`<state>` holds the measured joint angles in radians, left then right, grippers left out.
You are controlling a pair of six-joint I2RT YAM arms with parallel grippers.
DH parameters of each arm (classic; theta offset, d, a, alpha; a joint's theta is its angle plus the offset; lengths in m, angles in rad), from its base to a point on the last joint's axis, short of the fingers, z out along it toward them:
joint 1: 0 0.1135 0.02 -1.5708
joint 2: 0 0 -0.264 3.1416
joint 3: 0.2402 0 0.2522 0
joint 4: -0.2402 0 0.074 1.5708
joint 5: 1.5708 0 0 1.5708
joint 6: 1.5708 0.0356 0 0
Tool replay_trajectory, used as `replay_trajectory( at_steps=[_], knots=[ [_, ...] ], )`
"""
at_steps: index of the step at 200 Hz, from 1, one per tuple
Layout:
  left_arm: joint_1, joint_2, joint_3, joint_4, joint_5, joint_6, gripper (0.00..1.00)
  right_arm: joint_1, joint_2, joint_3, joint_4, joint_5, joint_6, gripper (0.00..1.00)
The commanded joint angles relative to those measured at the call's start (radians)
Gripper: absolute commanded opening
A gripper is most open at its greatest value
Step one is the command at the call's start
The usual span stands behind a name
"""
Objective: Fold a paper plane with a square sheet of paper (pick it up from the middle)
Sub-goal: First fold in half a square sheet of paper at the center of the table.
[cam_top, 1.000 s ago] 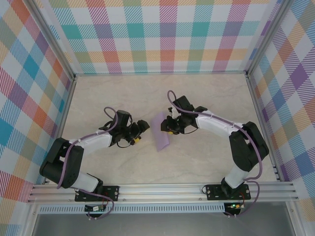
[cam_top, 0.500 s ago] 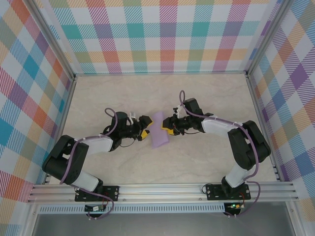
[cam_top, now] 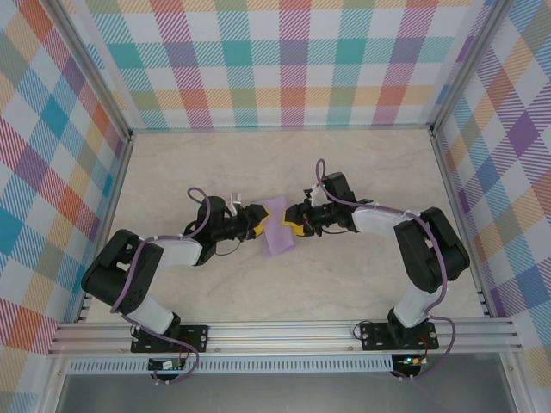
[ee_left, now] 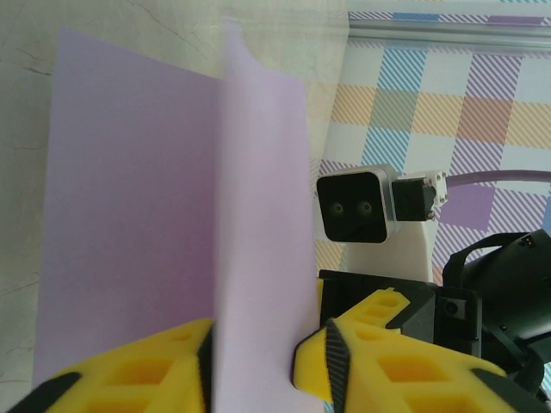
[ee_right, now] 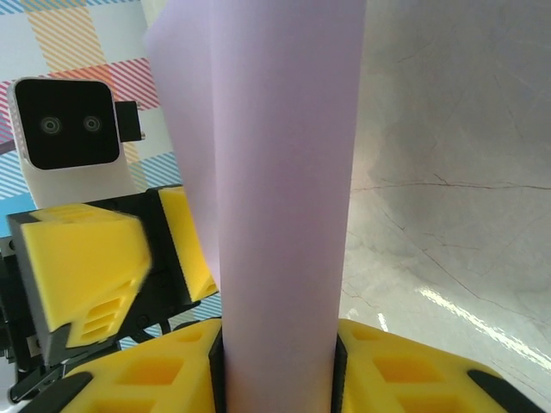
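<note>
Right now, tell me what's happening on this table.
Both arms meet over the table at the square sheet of paper, lavender and bent upward. The left tool and the right tool are each part open around it from opposite sides, the paper filling the gap between their yellow fingers. No plane shape yet.

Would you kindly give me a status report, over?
Left gripper, right gripper: both part open around thin lavender-purple paper sheet, creased. No obstruction seen.

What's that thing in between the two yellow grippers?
The purple sheet of paper, seen from the top camera. The left gripper and right gripper are each part open around a side.
</note>
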<state>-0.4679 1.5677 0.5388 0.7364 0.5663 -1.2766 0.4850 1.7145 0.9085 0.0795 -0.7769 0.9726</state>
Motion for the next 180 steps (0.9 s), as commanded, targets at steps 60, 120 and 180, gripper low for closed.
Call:
replay_trajectory(
  at_steps=[60, 120, 180],
  knots=[
    [-0.026, 0.013, 0.058, -0.155, -0.012, 0.139, 0.10, -0.006, -0.015, 0.017, -0.237, 0.120, -0.194, 0.58],
    [-0.057, 0.039, 0.187, -0.405, -0.007, 0.308, 0.04, -0.009, -0.125, 0.029, -0.408, 0.306, -0.312, 0.84],
    [-0.115, 0.111, 0.204, -0.431, -0.053, 0.300, 0.04, -0.012, -0.064, 0.101, -0.499, 0.286, -0.470, 0.82]
  ],
)
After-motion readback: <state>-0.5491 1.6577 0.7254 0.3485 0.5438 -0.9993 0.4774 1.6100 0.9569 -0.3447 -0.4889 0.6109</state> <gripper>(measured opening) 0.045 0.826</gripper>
